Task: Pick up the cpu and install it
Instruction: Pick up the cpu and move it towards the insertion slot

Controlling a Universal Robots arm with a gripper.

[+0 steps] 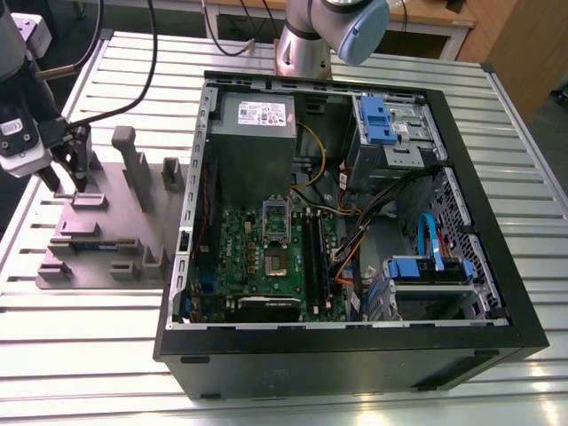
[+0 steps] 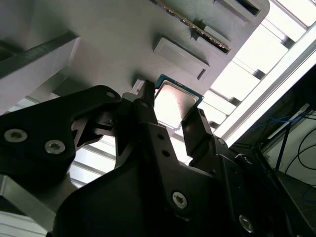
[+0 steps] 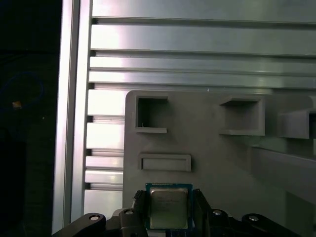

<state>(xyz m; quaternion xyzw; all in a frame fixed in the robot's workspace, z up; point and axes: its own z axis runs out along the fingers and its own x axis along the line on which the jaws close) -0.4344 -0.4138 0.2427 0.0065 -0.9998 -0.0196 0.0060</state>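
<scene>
The cpu (image 3: pixel 169 207) is a small square chip with a silvery top and a teal rim. It sits between the two dark fingers of my gripper (image 3: pixel 169 198), which press on its opposite edges. In the second wrist view the cpu (image 2: pixel 174 102) is held by my gripper (image 2: pixel 173 106) close over the grey fixture plate (image 2: pixel 123 44). I cannot tell whether it is lifted off the plate. In the exterior view my gripper (image 1: pixel 71 185) hangs over the grey fixture plate (image 1: pixel 98 257) at the left. The green motherboard (image 1: pixel 253 257) with its open socket (image 1: pixel 277 264) lies inside the computer case (image 1: pixel 355 342).
Upright grey posts (image 1: pixel 133 164) and small blocks stand on the fixture plate beside my gripper. The black case's wall (image 1: pixel 191 222) rises just to the exterior view's right of the plate. Inside are a grey power supply (image 1: pixel 253 133), cables and blue drive brackets (image 1: pixel 377 120). The arm's base (image 1: pixel 306 44) stands behind the case.
</scene>
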